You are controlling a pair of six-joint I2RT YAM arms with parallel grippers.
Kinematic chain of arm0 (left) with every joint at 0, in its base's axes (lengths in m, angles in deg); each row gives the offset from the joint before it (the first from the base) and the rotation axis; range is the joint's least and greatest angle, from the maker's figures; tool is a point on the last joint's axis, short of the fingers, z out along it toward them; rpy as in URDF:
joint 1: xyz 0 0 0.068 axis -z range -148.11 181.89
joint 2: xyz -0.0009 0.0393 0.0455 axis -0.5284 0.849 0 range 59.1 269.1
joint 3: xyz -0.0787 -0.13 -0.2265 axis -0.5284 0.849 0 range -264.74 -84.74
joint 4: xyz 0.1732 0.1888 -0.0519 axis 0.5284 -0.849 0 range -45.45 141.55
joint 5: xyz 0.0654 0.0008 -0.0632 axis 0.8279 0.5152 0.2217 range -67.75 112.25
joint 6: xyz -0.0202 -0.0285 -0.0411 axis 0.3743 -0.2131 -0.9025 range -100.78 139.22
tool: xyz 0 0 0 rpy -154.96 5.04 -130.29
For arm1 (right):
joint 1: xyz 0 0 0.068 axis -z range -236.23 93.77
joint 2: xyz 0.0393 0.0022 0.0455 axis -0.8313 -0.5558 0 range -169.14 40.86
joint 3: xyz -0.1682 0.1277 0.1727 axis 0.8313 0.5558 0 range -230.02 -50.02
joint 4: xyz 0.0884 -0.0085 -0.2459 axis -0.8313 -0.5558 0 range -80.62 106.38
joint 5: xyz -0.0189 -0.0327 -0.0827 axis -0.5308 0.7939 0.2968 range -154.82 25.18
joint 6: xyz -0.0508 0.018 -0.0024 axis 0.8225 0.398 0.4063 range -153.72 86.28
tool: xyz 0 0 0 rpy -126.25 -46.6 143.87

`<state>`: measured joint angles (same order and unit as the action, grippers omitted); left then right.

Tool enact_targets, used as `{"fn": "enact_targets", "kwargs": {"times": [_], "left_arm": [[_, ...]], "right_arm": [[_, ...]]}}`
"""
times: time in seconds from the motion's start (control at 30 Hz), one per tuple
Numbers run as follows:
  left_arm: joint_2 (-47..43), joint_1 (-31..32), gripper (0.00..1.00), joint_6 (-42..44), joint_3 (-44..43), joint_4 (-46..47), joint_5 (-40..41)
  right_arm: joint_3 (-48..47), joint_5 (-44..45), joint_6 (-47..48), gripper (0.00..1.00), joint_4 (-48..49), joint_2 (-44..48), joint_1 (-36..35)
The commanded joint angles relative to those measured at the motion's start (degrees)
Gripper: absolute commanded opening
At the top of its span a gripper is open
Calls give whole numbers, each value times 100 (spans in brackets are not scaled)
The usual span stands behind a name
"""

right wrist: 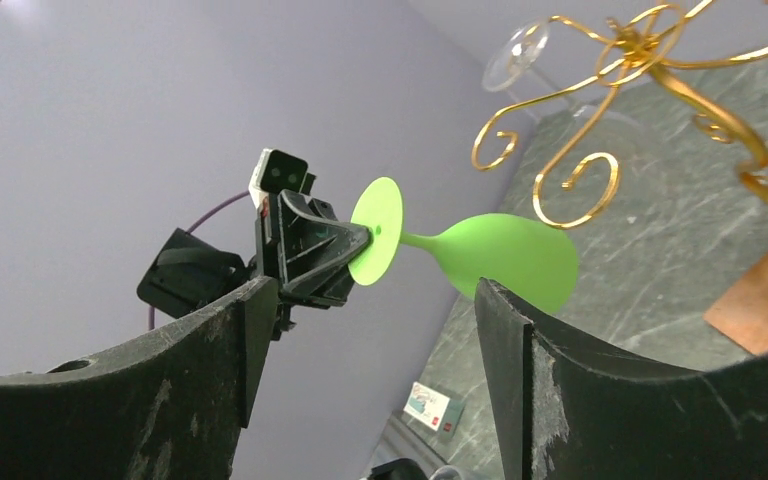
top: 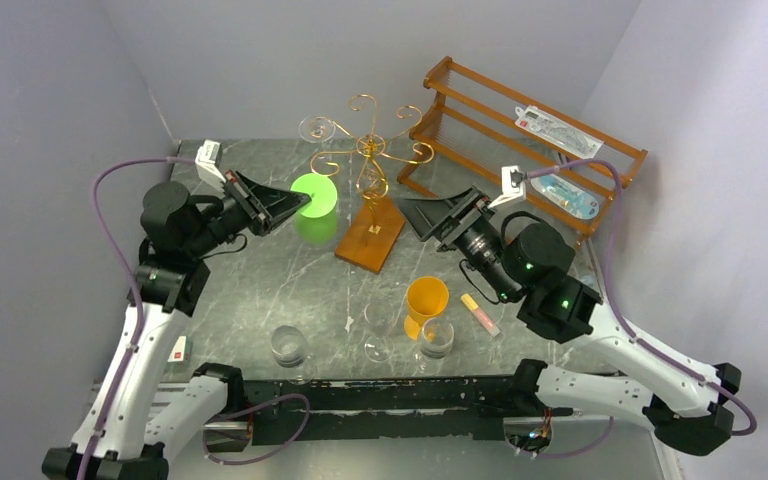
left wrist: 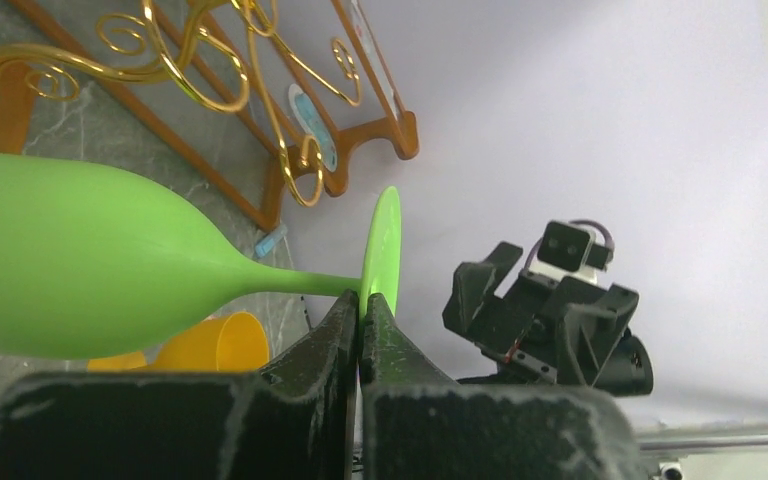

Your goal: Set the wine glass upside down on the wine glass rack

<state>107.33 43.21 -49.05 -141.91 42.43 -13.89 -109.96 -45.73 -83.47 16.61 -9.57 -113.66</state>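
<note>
Green wine glass (left wrist: 80,265): bowl rim cut off by the left edge in the left wrist view.
Gold rack (right wrist: 636,48): top curls and wooden base cropped in the right wrist view.
Packet (top: 552,130) on wooden shelf (top: 490,82): print too small to read.

An orange cup (top: 426,300) is on the dark marbled surface (top: 260,280). Just in front of the cup stands a small clear glass (top: 437,338), and just to its left a clear stemmed glass (top: 379,330). Further left of the cup is a low clear tumbler (top: 288,346), and far left a small white card (top: 178,349). Near the cup on its right lies a pink and yellow tube (top: 480,314). Well behind the cup, to the right, stands a brown wooden slatted shelf (top: 475,122). It carries an upper packet (top: 558,130) and a lower packet (top: 567,195), both of clear plastic.
</note>
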Motion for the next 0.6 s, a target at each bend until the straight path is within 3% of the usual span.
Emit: {"fn": "enact_targets", "kwargs": {"times": [0.0, 0.23, 0.37, 0.57], "left_arm": [[317, 71, 5, -337, -155, 491, 127], [847, 780, 5, -509, -257, 1169, 916], [884, 1198, 5, -1094, 248, 2069, 1500], [1067, 1268, 5, -890, 78, 1902, 2016]], "right_arm": [[192, 655, 132, 76, -257, 261, 21], [435, 703, 101, 71, -383, 666, 30], [474, 754, 46, 71, -468, 767, 22], [454, 909, 104, 71, -521, 872, 24]]}}
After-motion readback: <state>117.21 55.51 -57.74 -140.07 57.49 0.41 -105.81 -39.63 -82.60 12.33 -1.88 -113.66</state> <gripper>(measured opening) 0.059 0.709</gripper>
